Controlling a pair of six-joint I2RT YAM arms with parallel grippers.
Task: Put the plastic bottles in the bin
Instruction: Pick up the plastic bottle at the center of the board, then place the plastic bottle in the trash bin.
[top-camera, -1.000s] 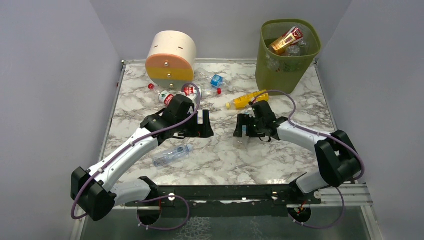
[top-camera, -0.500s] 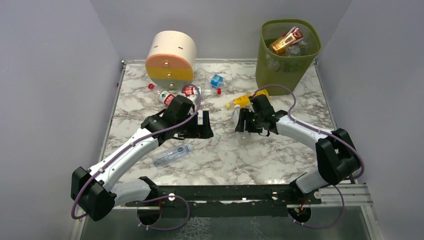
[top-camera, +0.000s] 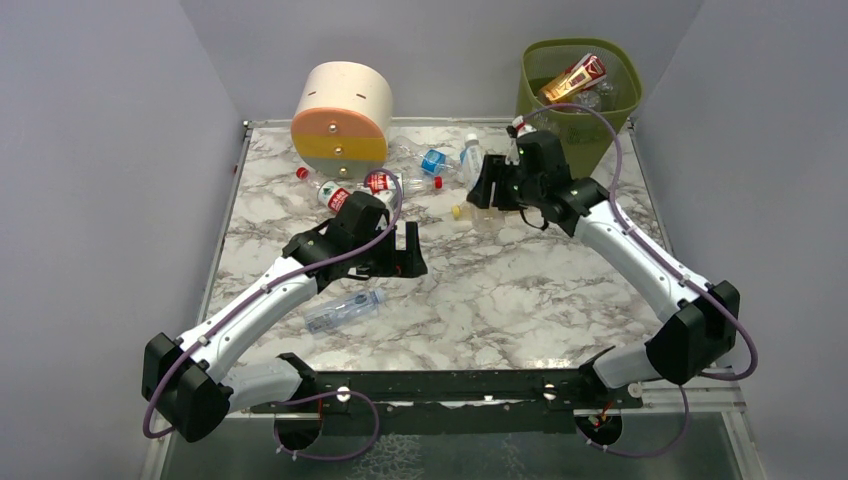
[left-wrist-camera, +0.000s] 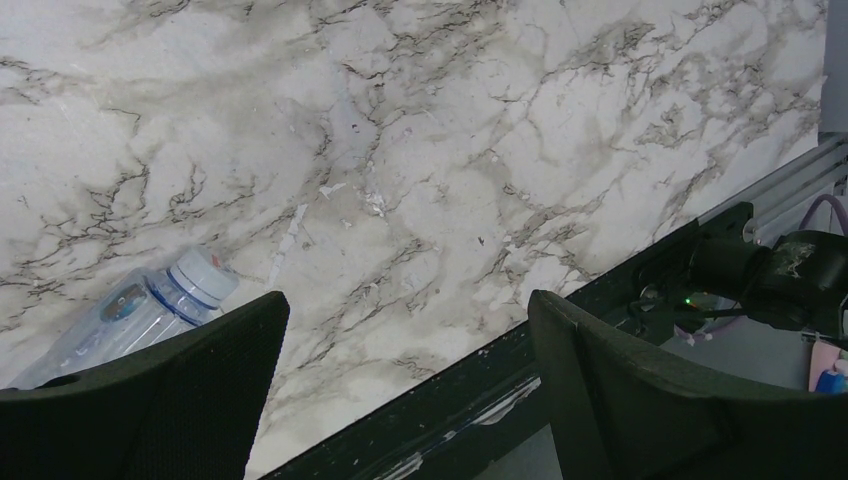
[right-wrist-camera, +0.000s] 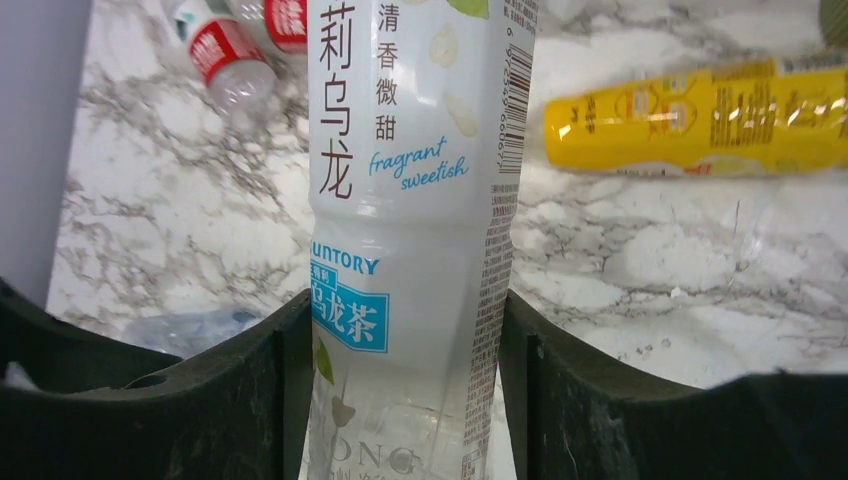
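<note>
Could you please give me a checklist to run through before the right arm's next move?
1. Right gripper shut on the white-labelled bottle: ok.
2. Held bottle above the bin: not ok, it hangs beside the bin.
3. Room in the bin: cannot tell; bottles lie near its rim.
4. Left gripper open, apart from the held bottle: ok.
5. Table cleared of bottles: not ok, yellow bottle lies there.

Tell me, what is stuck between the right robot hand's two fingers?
A white-labelled bottle, clamped by the fingers of the right gripper. The right wrist view shows it clearly; a yellow bottle lies on the marble table behind it.
</note>
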